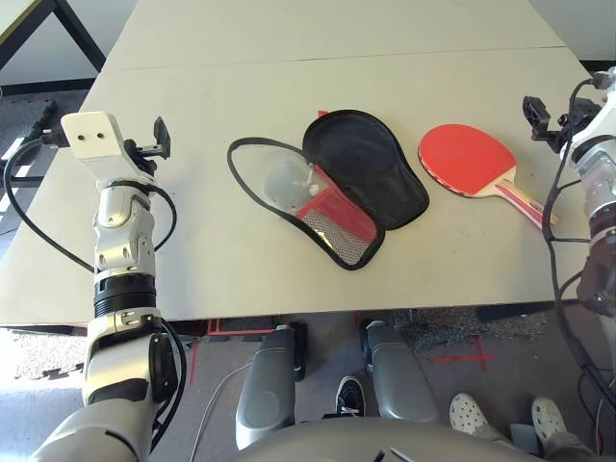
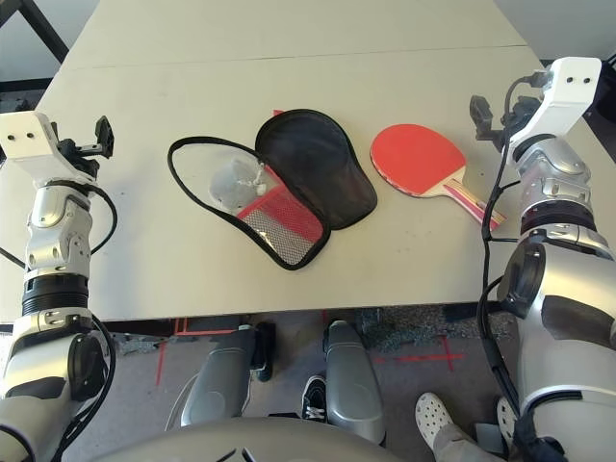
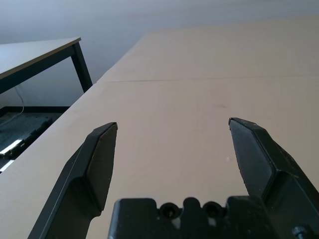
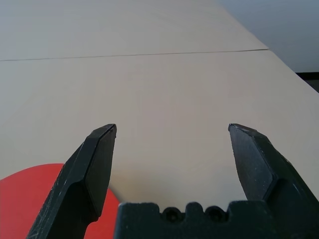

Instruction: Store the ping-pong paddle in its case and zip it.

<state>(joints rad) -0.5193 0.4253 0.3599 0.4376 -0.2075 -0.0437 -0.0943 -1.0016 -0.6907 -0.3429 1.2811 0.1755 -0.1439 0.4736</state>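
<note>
One red paddle (image 1: 469, 162) right of one unzipped case (image 1: 361, 178), two grippers, left (image 3: 172, 124) and right (image 4: 172, 127), both wide apart

This looks like a lab or test space: a bare, pale counter (image 1: 192, 260), red tape marks (image 1: 464, 357) on the grey floor (image 1: 414, 385), loose cable (image 1: 214, 399) trailing near the counter's near edge.

Paddle (image 1: 467, 159): red-faced, flat, handle towards surface's (image 1: 452, 274) near right corner
Case (image 1: 361, 168): black-lined, spread open, near front edge
</note>
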